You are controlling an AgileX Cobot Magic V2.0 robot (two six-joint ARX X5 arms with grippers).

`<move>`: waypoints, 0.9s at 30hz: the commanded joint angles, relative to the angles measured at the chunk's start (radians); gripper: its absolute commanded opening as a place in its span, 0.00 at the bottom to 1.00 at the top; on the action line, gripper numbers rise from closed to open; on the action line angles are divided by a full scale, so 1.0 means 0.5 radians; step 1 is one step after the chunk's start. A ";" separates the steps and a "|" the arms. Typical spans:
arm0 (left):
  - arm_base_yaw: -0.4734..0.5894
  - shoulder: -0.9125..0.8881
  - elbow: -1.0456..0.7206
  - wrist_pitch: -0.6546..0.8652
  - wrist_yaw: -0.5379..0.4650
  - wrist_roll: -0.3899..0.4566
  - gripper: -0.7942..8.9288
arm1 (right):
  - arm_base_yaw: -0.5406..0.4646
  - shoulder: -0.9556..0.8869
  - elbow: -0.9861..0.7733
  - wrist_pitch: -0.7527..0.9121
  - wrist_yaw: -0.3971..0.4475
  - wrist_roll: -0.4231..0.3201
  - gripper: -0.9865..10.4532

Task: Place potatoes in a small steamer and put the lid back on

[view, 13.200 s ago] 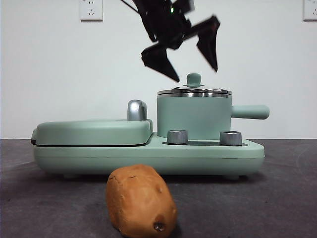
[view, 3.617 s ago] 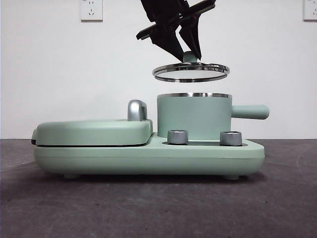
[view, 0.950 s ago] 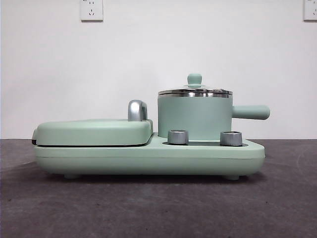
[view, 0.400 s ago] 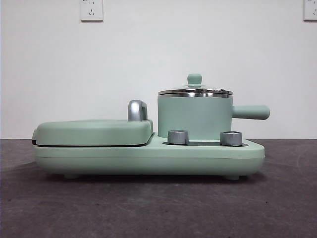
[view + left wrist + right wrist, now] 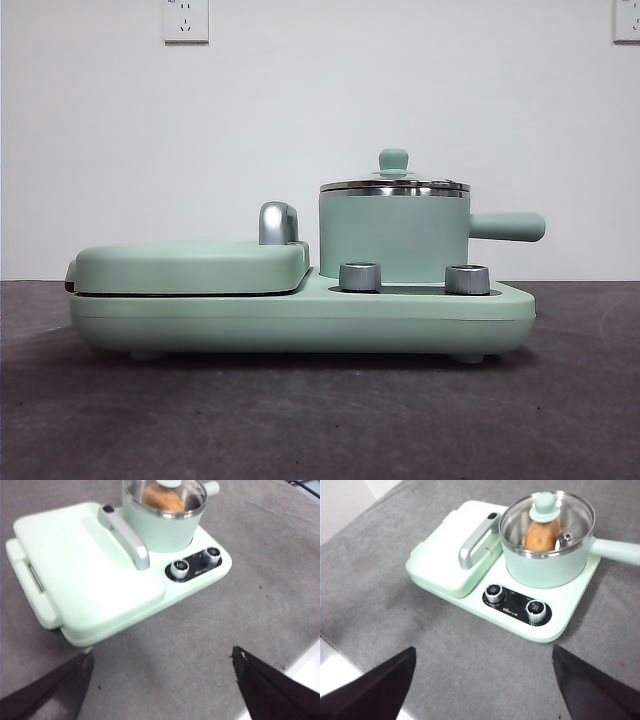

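Observation:
The mint-green small steamer (image 5: 392,235) stands on the right half of its green base, handle pointing right. The glass lid (image 5: 393,183) rests flat on its steel rim, green knob up. Through the glass the orange-brown potato (image 5: 541,536) lies inside the small steamer (image 5: 547,555), under the lid (image 5: 575,510); the left wrist view also shows the potato (image 5: 162,499) through the lid (image 5: 192,494) of the small steamer (image 5: 160,527). My left gripper (image 5: 160,672) and right gripper (image 5: 482,672) both hang open, high above the table in front of the appliance, touching nothing. Neither arm shows in the front view.
The flat green griddle (image 5: 190,266) with its chrome handle (image 5: 277,221) fills the left half of the base. Two steel dials (image 5: 360,276) sit on the front below the pot. The grey table's white front edge (image 5: 340,672) runs close under the grippers.
Nothing has visibly moved over the last second. Before that, a gripper lowered the lid onto the steamer and withdrew upward, and the potato left the table front.

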 commanded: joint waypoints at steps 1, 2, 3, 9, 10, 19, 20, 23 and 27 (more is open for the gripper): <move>-0.012 -0.011 -0.002 0.026 -0.008 -0.072 0.53 | 0.012 0.010 0.016 0.029 -0.002 0.002 0.46; -0.012 -0.014 -0.002 0.023 -0.006 -0.072 0.53 | 0.012 0.010 0.016 0.027 -0.003 0.006 0.46; -0.013 -0.016 -0.002 0.025 -0.005 -0.072 0.53 | 0.012 0.010 0.016 0.026 -0.007 0.009 0.46; -0.013 -0.016 -0.002 0.027 0.012 -0.054 0.15 | 0.012 0.009 0.016 0.024 -0.120 0.001 0.22; -0.012 -0.016 -0.002 0.030 0.016 -0.047 0.10 | 0.012 0.009 0.016 0.025 -0.159 -0.023 0.06; -0.012 -0.024 -0.002 0.027 0.000 -0.057 0.09 | 0.012 0.006 0.019 0.053 -0.150 -0.029 0.09; -0.012 -0.025 -0.002 0.026 0.001 -0.057 0.09 | 0.012 0.006 0.021 0.055 -0.150 -0.029 0.09; -0.012 -0.025 -0.002 0.024 0.001 -0.057 0.09 | 0.012 0.007 0.021 0.056 -0.150 -0.029 0.09; -0.012 -0.026 -0.002 0.024 0.000 -0.057 0.09 | 0.012 0.007 0.021 0.056 -0.151 -0.029 0.09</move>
